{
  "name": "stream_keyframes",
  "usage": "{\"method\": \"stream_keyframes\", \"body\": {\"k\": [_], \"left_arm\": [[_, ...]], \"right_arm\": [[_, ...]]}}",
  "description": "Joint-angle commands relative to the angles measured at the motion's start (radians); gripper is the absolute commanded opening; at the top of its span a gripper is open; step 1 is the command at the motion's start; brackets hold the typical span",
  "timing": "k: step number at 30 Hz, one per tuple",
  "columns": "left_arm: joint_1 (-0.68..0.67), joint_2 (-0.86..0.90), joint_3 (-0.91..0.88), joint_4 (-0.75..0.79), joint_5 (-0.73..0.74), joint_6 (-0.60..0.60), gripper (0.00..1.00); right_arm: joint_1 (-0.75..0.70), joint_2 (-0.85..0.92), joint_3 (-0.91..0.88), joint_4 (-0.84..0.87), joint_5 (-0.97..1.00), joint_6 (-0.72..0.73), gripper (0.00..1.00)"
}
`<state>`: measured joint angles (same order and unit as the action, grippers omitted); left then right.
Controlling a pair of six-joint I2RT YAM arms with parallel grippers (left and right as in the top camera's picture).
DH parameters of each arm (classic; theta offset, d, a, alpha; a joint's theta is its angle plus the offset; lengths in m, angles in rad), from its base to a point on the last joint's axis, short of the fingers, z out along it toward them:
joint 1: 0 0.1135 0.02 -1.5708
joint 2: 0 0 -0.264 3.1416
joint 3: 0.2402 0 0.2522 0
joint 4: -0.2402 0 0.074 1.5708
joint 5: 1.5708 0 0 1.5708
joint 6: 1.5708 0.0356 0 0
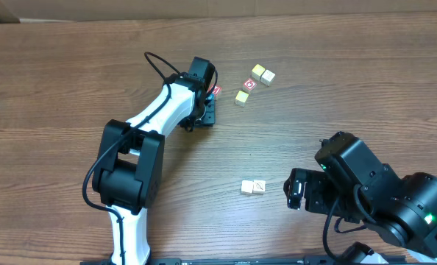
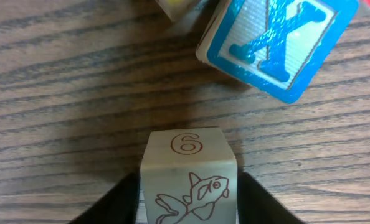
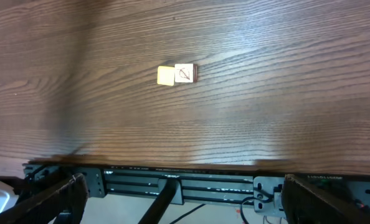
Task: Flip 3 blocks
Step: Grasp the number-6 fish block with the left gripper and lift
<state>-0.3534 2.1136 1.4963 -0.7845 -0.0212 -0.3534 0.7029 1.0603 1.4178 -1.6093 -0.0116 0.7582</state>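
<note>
A cream block point(image 2: 188, 180) with a fish drawing on top and a "6" on its side sits between my left gripper's point(image 2: 189, 199) black fingers point(image 2: 119, 205), which are not yet closed on it. From overhead that gripper point(image 1: 210, 110) covers this block. Another cream block point(image 1: 241, 97) and a cream pair point(image 1: 262, 73) lie to its right. A yellow-faced block point(image 3: 166, 75) touches a cream block with a drawing point(image 3: 185, 73) near the table's front. My right gripper point(image 1: 296, 190) hangs open and holds nothing, just right of that pair.
A blue "X" cube point(image 2: 278, 43) lies tilted just beyond the fish block, up and to the right. Red lettered cubes point(image 1: 249, 85) point(image 1: 216, 90) sit among the far blocks. The table's front edge and a black rail point(image 3: 185, 183) show under the right wrist.
</note>
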Motion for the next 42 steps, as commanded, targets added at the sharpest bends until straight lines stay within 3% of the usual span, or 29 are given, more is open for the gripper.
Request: {"method": "stream_keyframes", "body": {"k": [1, 5, 10, 19, 42], "left_arm": [[0.002, 0.005, 0.061, -0.007, -0.012, 0.018, 0.49], [0.002, 0.005, 0.130, -0.054, -0.012, 0.024, 0.50], [0.002, 0.005, 0.171, -0.107, -0.012, 0.040, 0.35], [0.002, 0.007, 0.157, -0.150, -0.012, 0.043, 0.47], [0.007, 0.063, 0.143, -0.141, -0.016, 0.044, 0.40]], "right_arm": [[0.001, -0.005, 0.016, 0.002, -0.010, -0.004, 1.00], [0.001, -0.005, 0.016, 0.002, -0.010, -0.004, 1.00], [0.001, -0.005, 0.016, 0.002, -0.010, -0.004, 1.00], [0.001, -0.005, 0.016, 0.001, -0.010, -0.004, 1.00], [0.001, -0.005, 0.016, -0.020, -0.017, -0.004, 1.00]]}}
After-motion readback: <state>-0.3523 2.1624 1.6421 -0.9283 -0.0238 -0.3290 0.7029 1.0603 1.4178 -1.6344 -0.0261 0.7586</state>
